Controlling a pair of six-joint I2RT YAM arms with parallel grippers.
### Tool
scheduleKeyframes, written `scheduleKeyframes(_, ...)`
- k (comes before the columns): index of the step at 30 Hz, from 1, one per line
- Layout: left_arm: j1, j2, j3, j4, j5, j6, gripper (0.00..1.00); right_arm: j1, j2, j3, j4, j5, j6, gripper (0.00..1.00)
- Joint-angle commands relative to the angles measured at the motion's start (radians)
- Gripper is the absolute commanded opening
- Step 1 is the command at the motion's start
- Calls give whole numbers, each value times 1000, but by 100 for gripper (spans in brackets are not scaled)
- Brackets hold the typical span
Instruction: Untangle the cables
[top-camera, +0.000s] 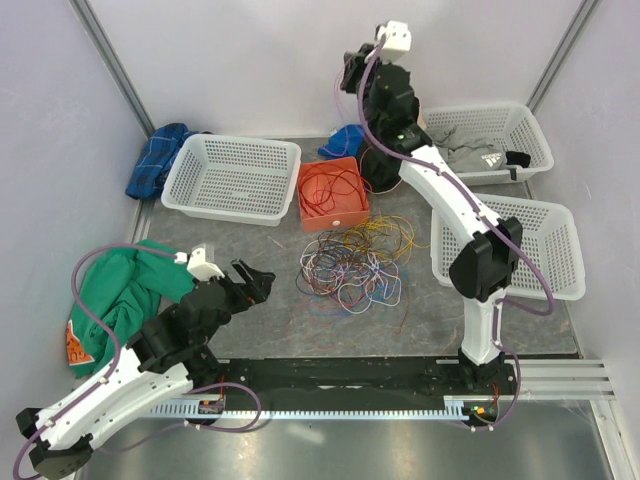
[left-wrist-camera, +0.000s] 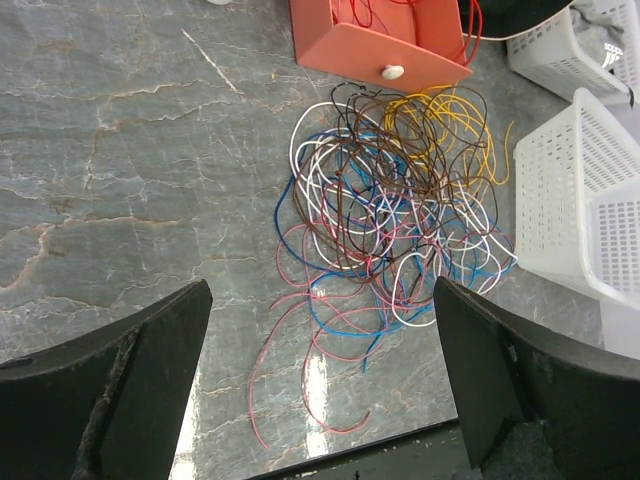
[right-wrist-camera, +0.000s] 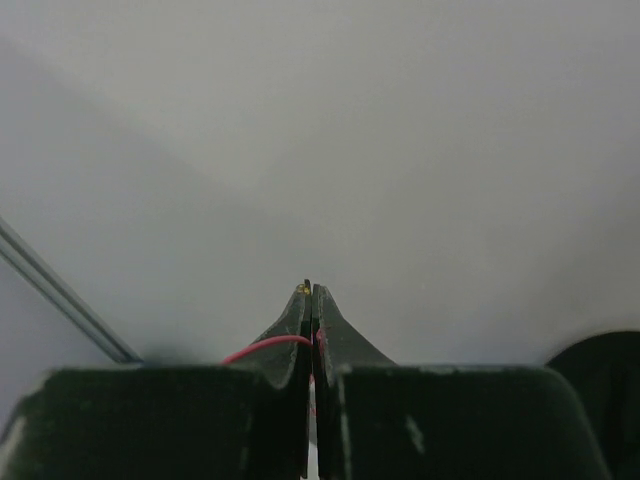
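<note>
A tangle of thin cables (top-camera: 355, 265), red, blue, white, yellow, brown and purple, lies on the grey table; it also fills the middle of the left wrist view (left-wrist-camera: 400, 200). An orange box (top-camera: 332, 195) behind it holds red cables. My left gripper (top-camera: 252, 282) is open and empty, above the table left of the pile, its jaws wide apart in the left wrist view (left-wrist-camera: 320, 292). My right gripper (top-camera: 350, 72) is raised high at the back, facing the wall. It is shut on a thin red cable (right-wrist-camera: 262, 347) pinched between its fingertips (right-wrist-camera: 311, 290).
A white basket (top-camera: 232, 178) stands back left. Two white baskets (top-camera: 490, 140) (top-camera: 540, 245) stand at the right, the far one with a grey garment. A green cloth (top-camera: 120, 290) lies at the left and blue cloths (top-camera: 155, 160) at the back.
</note>
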Motion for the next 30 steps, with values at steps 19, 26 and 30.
scheduleKeyframes(19,-3,-7,-19,75,53,-62,100,62,-156,-504,239,-184,151,0)
scheduleKeyframes(26,-3,5,-23,78,58,-79,100,60,-138,-400,344,-228,264,0)
scheduleKeyframes(30,-3,2,-23,78,55,-77,100,60,-100,-311,362,-264,351,0)
